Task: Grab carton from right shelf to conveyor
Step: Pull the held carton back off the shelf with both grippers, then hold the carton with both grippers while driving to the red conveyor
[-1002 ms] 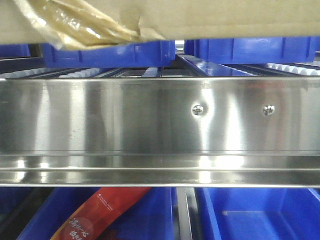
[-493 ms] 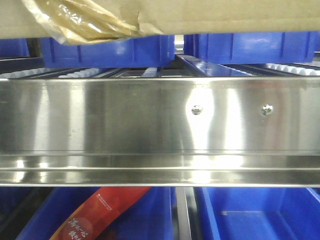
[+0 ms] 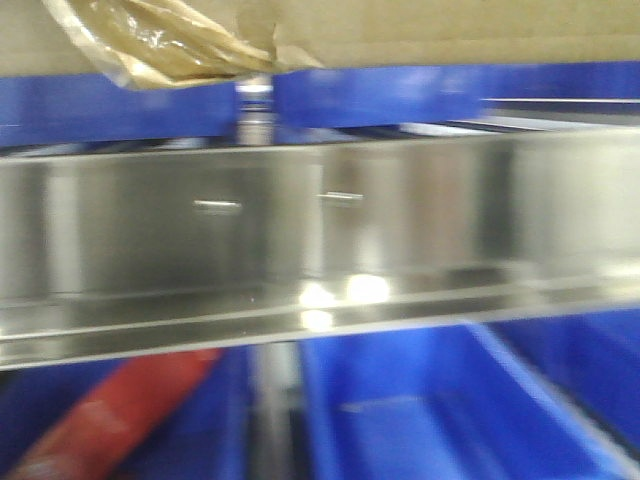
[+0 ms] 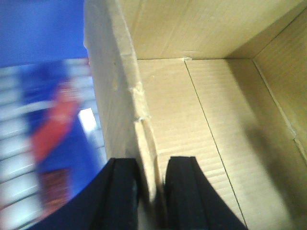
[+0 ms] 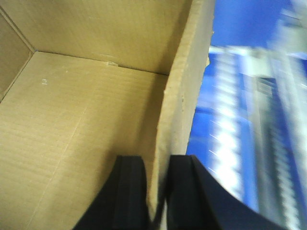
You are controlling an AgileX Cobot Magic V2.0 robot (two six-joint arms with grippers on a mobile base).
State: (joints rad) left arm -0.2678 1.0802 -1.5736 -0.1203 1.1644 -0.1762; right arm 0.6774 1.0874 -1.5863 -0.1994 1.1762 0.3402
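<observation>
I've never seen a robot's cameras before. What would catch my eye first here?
Most striking is the open brown carton: each wrist view looks into its empty inside, with the left gripper and right gripper each clamped on a side wall. In the blurred front view, a shiny steel rail spans the middle, with the carton's torn tape above it and blue bins below.

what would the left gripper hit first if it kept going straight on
Probably the carton wall itself: the left gripper has fingers on both sides of it, so the wall edge would jam deeper between them. Depth unclear.
</observation>
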